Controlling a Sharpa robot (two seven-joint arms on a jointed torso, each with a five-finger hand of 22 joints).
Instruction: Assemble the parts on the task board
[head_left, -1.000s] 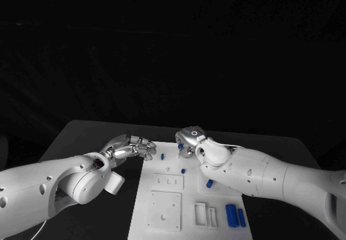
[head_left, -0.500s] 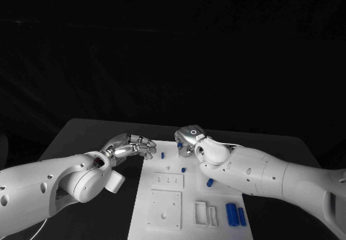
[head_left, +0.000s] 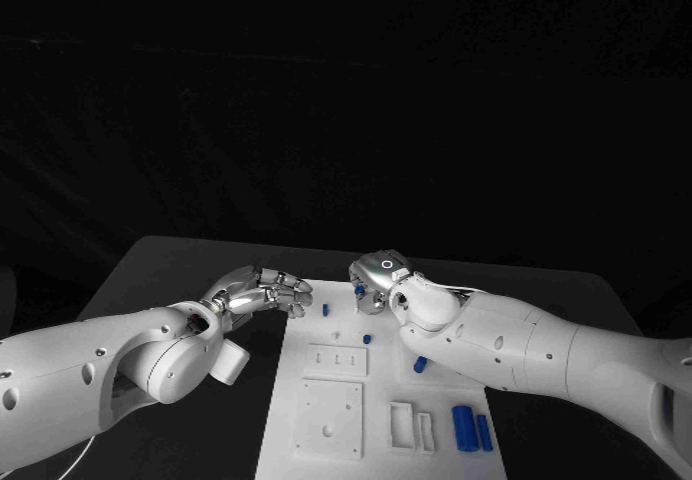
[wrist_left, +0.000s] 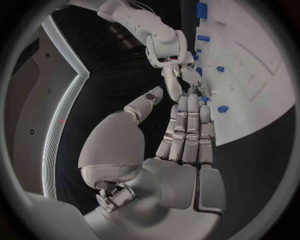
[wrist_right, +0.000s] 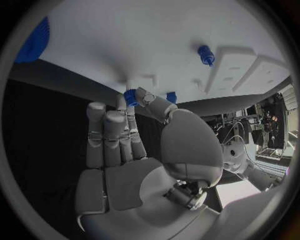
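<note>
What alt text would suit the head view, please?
Two white arms reach over a white task board on a black table; the right hand and left hand are apart at its far end, with blue parts lying nearer.

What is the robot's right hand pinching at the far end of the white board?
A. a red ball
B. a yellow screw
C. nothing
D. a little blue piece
D: in the right wrist view, the right hand pinches a small blue part at its fingertips, against the white task board.

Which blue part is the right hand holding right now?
The small blue part pinched at the right hand's fingertips, at the board's far edge; the other blue parts lie untouched on the task board.
</note>
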